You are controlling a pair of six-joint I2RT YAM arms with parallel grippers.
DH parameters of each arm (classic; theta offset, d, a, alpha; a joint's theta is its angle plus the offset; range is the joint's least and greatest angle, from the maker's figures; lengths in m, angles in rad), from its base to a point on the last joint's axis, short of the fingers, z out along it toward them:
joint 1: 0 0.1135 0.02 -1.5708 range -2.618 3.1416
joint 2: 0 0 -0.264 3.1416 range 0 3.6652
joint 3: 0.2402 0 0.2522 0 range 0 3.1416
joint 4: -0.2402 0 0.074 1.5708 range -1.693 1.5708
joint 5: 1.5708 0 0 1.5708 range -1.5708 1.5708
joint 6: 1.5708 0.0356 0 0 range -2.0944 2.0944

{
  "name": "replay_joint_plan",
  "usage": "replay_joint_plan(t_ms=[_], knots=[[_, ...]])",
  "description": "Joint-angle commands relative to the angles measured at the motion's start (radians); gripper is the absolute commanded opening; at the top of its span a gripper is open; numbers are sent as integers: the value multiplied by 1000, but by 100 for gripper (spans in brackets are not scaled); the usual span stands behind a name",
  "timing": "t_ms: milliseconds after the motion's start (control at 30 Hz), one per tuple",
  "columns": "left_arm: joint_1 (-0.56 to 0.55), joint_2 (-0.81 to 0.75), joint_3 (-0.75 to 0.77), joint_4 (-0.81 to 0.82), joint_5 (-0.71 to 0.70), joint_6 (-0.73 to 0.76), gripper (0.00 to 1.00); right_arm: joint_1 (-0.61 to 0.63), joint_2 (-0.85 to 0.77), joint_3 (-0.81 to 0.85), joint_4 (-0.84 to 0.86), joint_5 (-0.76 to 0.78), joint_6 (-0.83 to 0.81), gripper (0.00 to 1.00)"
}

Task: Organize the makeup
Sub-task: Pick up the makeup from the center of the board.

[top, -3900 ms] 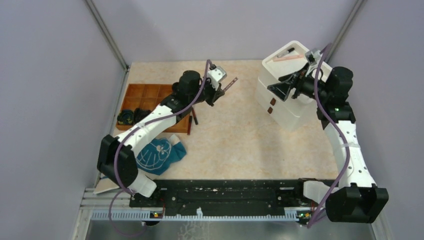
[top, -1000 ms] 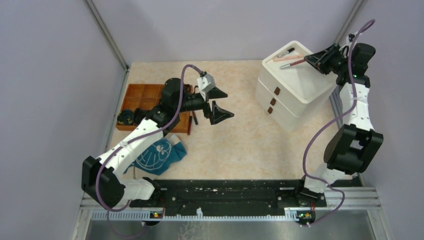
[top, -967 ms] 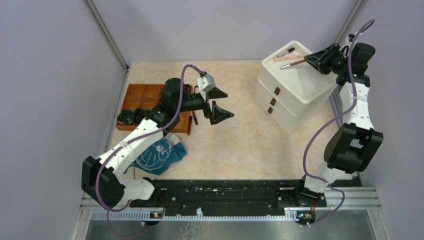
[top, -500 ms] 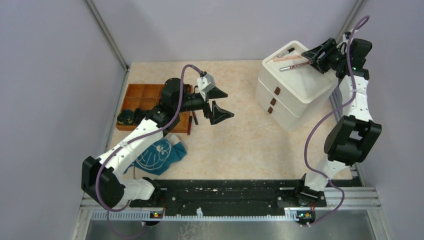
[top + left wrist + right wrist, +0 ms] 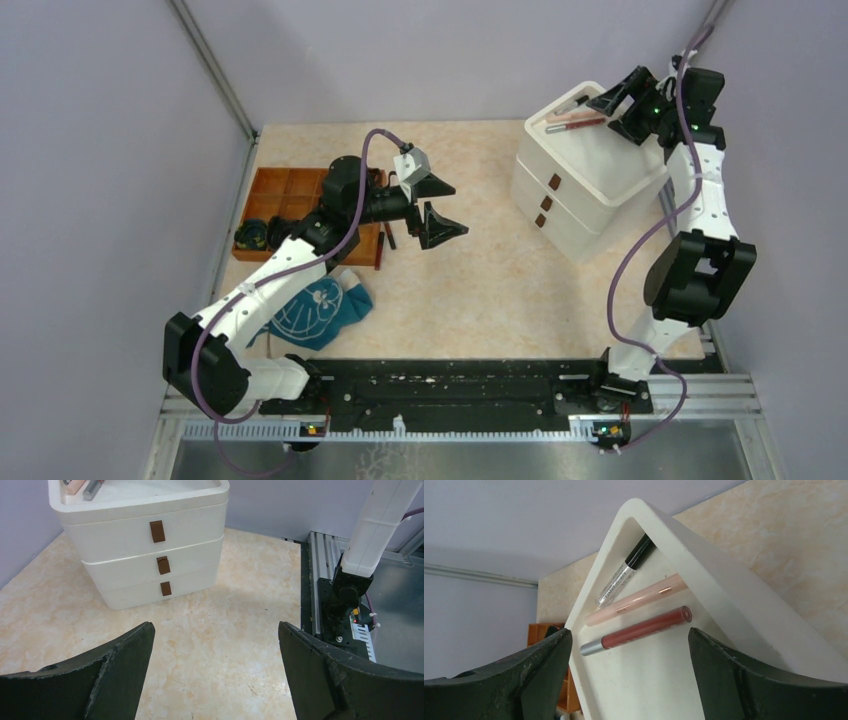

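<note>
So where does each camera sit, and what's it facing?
Top external: above, behind the bases, looking down on the table; left arm and right arm show whole.
Left wrist: on the left arm, facing the white drawer unit; left fingers, open, below.
Right wrist: on the right arm, looking down at three tubes on that unit; right fingers, open, at both sides.
All three show the drawer unit.

Three tubes lie flat, roughly parallel, in the top tray of the white drawer unit (image 5: 724, 595): clear black-capped tube (image 5: 621, 580), pale pink tube (image 5: 636, 600), dark red silver-capped tube (image 5: 639, 630).
</note>
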Motion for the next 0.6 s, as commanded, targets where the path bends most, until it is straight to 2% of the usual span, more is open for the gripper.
replay_joint_plan(t_ms=[0, 367, 567], knots=[[0, -15, -7, 47, 16, 16, 99, 5, 5, 48, -23, 55, -13, 87], [0, -18, -13, 49, 18, 16, 99, 21, -11, 48, -18, 55, -21, 88], [-1, -24, -10, 38, 11, 45, 99, 59, 16, 61, -9, 110, -51, 88]])
